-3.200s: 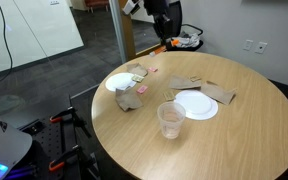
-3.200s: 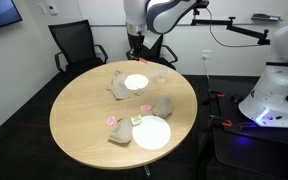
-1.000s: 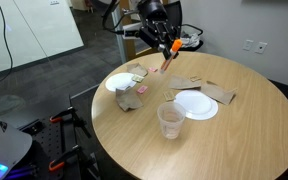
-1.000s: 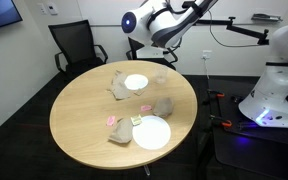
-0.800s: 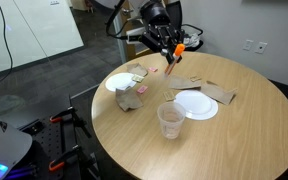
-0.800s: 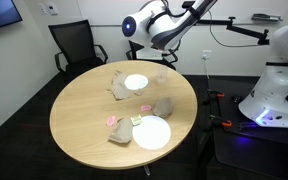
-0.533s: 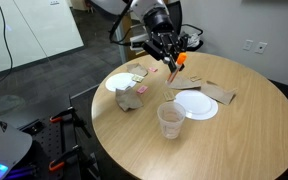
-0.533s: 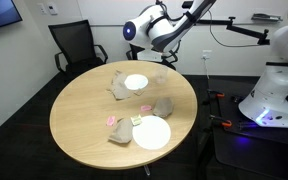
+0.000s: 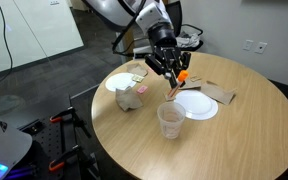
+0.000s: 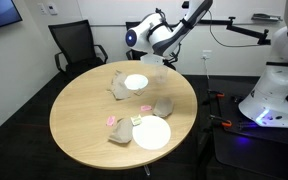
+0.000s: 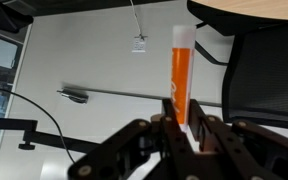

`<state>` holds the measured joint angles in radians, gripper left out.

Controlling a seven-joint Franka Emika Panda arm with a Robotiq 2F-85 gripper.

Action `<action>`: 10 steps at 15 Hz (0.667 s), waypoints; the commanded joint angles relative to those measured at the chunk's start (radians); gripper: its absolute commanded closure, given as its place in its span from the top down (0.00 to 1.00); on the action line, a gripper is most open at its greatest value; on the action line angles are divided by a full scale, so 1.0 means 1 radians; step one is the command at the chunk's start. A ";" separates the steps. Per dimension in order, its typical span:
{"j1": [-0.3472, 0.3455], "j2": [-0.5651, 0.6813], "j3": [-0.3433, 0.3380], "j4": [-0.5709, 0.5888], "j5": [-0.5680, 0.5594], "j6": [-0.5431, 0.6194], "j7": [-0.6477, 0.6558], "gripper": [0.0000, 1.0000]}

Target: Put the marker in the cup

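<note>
- The end effector is clamped on the marker. Its fingers pinch the upper end, and the slim orange barrel hangs down with a white tip at the bottom.
- In an exterior view it hangs in the air over the round desk, touching nothing.
- The cup stands upright near the desk's edge, just beside a white plate and just below the marker.
- The gripper and marker hang just over the cup's rim — bare wood runs from it to the edge.
- The cup is clear plastic, wider at the rim; the desk is smooth pale wood; crumpled brown paper lies nearby.
</note>
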<state>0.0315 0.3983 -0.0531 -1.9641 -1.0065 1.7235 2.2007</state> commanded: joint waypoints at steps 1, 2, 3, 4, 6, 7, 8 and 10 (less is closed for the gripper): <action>-0.011 0.053 -0.003 0.042 0.014 -0.014 0.010 0.05; -0.013 0.064 -0.003 0.044 0.015 -0.012 0.011 0.05; -0.014 0.074 -0.003 0.048 0.017 -0.009 0.012 0.05; -0.013 0.084 -0.003 0.052 0.016 -0.010 0.013 0.05; -0.010 0.107 -0.003 0.062 0.014 -0.009 0.019 0.05; -0.010 0.115 -0.003 0.067 0.014 -0.008 0.019 0.05; -0.009 0.126 -0.003 0.072 0.013 -0.007 0.021 0.05; -0.008 0.144 -0.004 0.082 0.012 -0.002 0.025 0.05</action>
<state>0.0207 0.5117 -0.0534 -1.9155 -1.0020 1.7239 2.2045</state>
